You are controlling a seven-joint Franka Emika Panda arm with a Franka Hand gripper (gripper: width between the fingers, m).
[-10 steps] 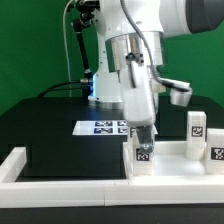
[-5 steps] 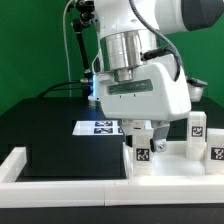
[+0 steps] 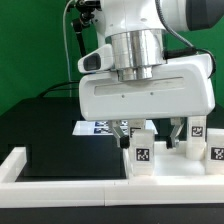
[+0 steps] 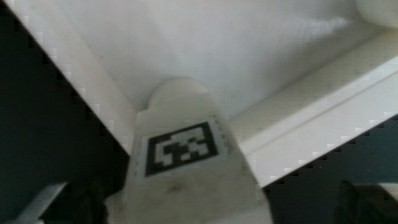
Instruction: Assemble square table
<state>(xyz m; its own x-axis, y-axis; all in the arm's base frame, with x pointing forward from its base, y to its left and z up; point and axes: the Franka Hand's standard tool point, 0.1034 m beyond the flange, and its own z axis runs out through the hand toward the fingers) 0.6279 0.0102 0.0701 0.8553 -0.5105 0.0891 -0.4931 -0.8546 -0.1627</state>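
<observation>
The square table's white top lies flat at the exterior view's right, rim up. One white leg with a black-and-white tag stands upright on its near corner. My gripper hangs over that leg, open. Its fingers stand either side of the leg with a gap on each side. Two more tagged legs stand at the right. The wrist view looks down the leg onto the top, and my gripper straddles it, with dark fingers at the picture's corners.
The marker board lies on the black table behind the hand. A long white bar edges the front of the black surface, with a short return at the exterior view's left. A green backdrop stands behind.
The hand has turned about its upright axis, so its broad face now shows in the exterior view. The fingers now stand wide to each side of the leg. The leg has not moved.
</observation>
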